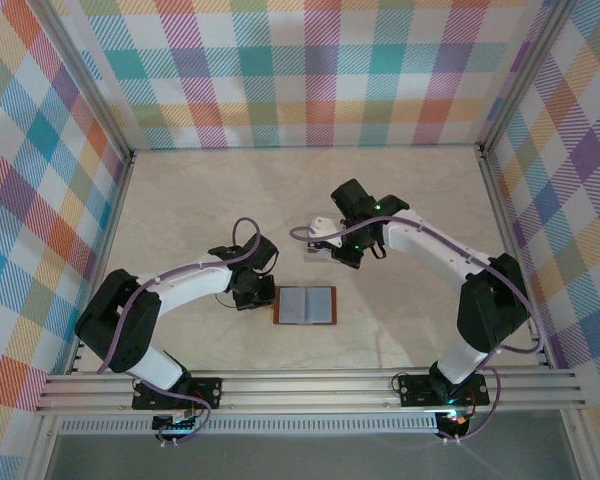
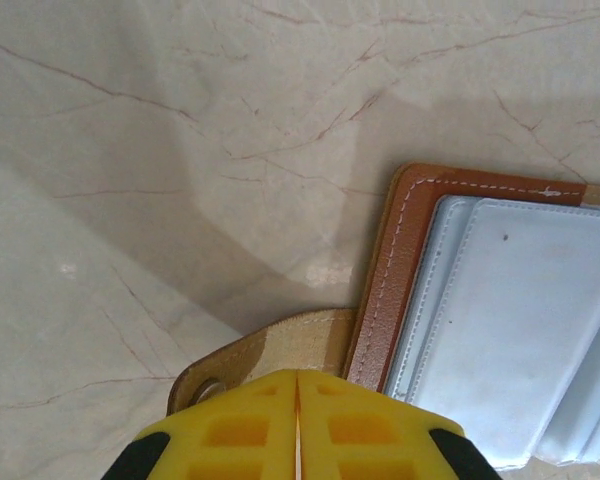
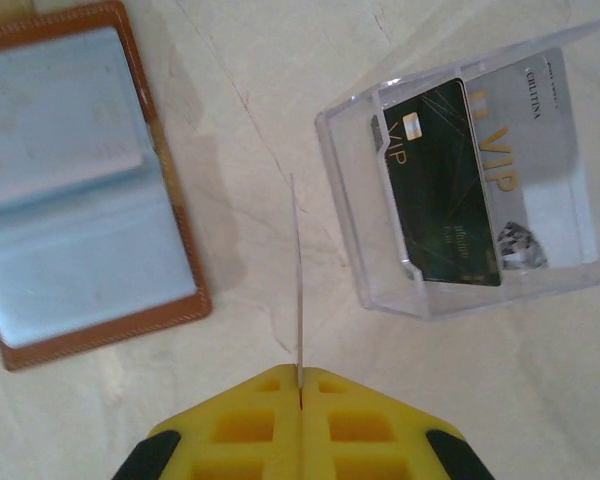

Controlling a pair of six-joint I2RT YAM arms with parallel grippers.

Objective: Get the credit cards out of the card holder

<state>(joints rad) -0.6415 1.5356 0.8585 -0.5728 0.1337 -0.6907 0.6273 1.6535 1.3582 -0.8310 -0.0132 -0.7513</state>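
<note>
Brown leather first: nearest you, the holder (image 1: 305, 305) lies open and flat on the table (image 2: 130, 150) with its grey-blue lining up. Its long axis runs left to right, and its tab (image 2: 270, 345) points toward the left arm. Your left end effector (image 2: 298, 385) has its fingers pressed together on that tab; the pictures don't show whether it pinches the tab or only pins it. Lift or slide that arm carelessly and the holder could drag along with it. Further out, your right end effector (image 3: 301, 385) pinches a card (image 3: 296, 280) by one end. The card is seen edge-on, its long axis pointing straight out from the fingers, above bare table between the holder and the box (image 3: 380, 290). So small a bite may let it pivot or slip. Farthest, the clear box holds two cards (image 3: 440, 185) lying flat. Descend before you are over the opening and the card will likely catch the wall.
</note>
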